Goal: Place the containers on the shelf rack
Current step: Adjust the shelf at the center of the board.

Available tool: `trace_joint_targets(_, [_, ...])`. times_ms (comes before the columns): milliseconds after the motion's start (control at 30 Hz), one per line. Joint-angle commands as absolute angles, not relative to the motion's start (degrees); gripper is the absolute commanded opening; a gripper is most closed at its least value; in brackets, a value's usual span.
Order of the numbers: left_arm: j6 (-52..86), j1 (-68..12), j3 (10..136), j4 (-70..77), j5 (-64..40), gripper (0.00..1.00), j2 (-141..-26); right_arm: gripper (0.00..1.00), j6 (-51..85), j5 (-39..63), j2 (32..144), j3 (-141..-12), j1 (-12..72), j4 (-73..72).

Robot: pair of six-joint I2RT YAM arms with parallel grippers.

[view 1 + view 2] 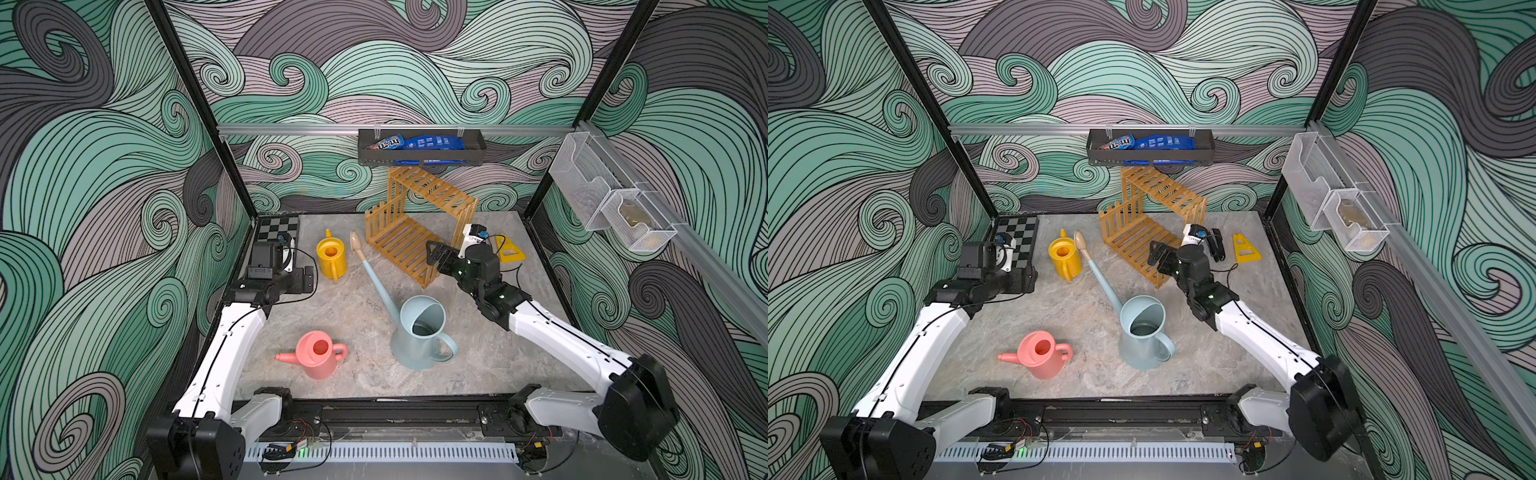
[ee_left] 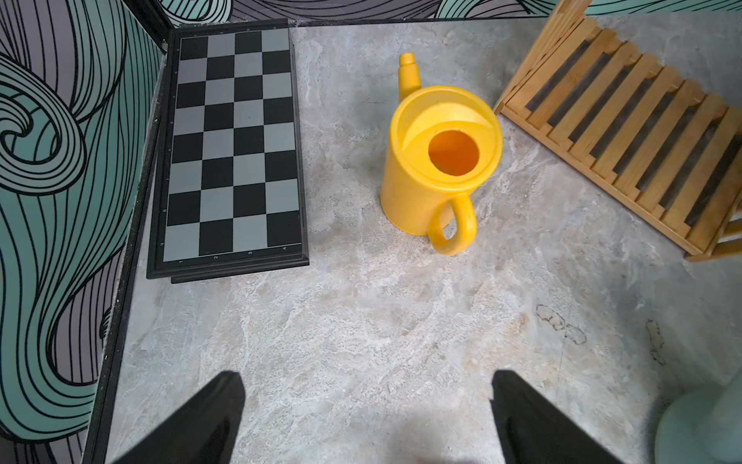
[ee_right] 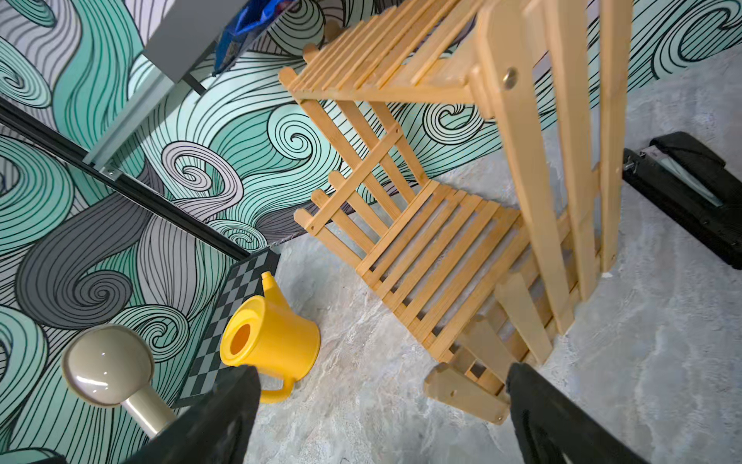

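Containers sit upright on the marbled counter (image 1: pixel 353 307), none yet on the slatted wooden shelf rack (image 1: pixel 409 232): smooth plastic yellow can (image 1: pixel 331 258), pink can (image 1: pixel 318 353) and pale blue can (image 1: pixel 422 332), its long spout aimed between the yellow can and the rack. Left end effector (image 2: pixel 367 377), jaws spread wide and empty, faces the yellow can's handle just ahead, so it looks the nearer arm. The right end effector (image 3: pixel 381 373), equally spread and empty, hovers by the rack's lower shelf.

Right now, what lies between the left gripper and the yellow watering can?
Nothing: in the left wrist view, only bare marbled tabletop stretches from the open left gripper to the yellow watering can.
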State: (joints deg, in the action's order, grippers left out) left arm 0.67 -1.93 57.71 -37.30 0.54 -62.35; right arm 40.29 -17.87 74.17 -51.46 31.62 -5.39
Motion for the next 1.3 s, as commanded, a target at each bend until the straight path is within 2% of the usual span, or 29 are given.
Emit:
trace_joint_targets(0, [0.4, -1.5, 57.9, -37.8, -0.7, 0.99, -61.2, 0.98, 43.6, -23.3, 77.5, -53.4, 32.0, -1.0])
trace_joint_targets(233, [0.8, -1.6, 58.6, -38.6, -1.9, 0.99, -61.3, 0.97, 44.5, -23.8, 85.0, -57.5, 32.0, 2.5])
trace_joint_targets(667, [0.9, -1.7, 59.0, -39.3, -1.4, 0.99, -61.1, 0.86, 42.1, -25.1, 95.2, -67.2, 32.1, 11.9])
trace_joint_targets(833, [0.9, -1.8, 58.3, -38.4, -1.3, 0.99, -61.0, 0.77, 39.6, -26.0, 93.9, -64.8, 31.8, 9.9])
trace_joint_targets(1033, [1.0, -1.8, 58.7, -38.9, -1.4, 0.99, -61.0, 0.61, 39.2, -23.1, 92.2, -62.1, 28.8, 9.7])
trace_joint_targets(1267, [0.9, -1.9, 59.1, -39.2, -0.9, 0.99, -61.0, 0.57, 36.2, -23.5, 90.1, -60.3, 28.3, 9.7])
